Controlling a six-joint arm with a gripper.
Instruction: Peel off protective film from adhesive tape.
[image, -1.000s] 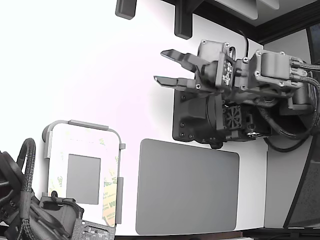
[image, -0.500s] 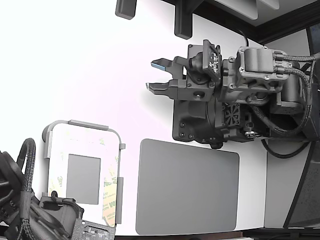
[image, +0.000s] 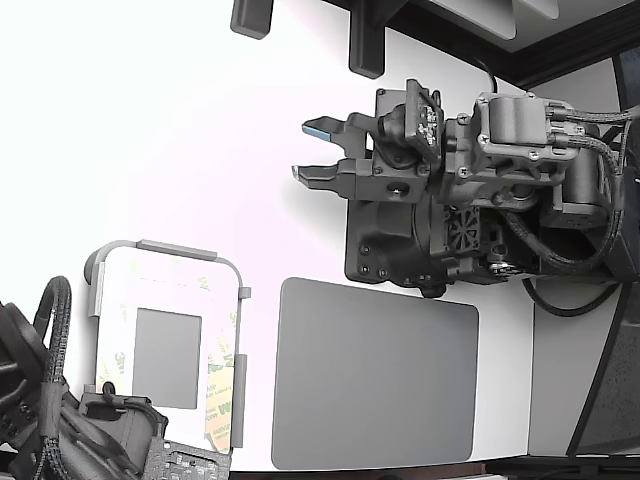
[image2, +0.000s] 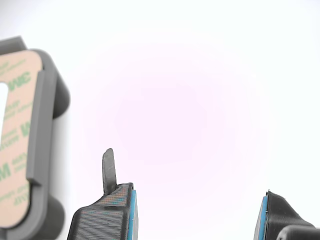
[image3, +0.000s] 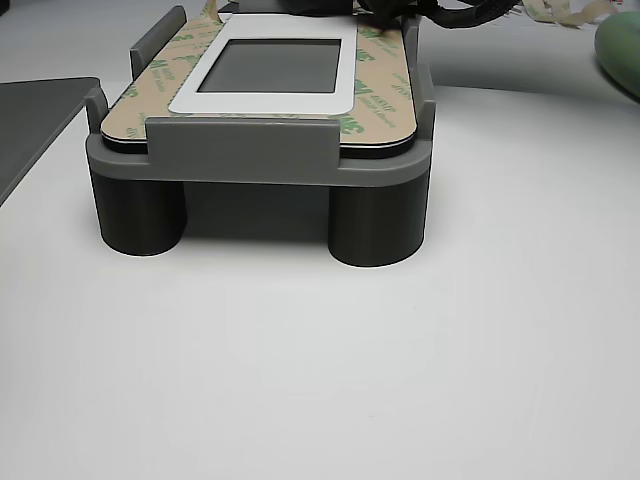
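A grey fixture at the exterior view's lower left holds a white panel with a grey square in it. The protective film, a pale-yellow strip with green print, lies along the panel's edge nearest the mat, covering the adhesive tape. My gripper hovers well above and to the right of the fixture in the exterior view, open and holding nothing. In the wrist view the gripper shows two blue-edged fingers far apart, with a tan green-printed liner on the fixture's corner beside them.
A dark grey mat lies to the exterior view's right of the fixture. A black mount sits under my arm. A second arm with cables reaches the fixture from the lower left. Loose curled strips lie behind the fixture.
My gripper rolled at the wrist and shifted slightly toward the exterior view's left during the first half second, then held still. The fixture and film have not moved.
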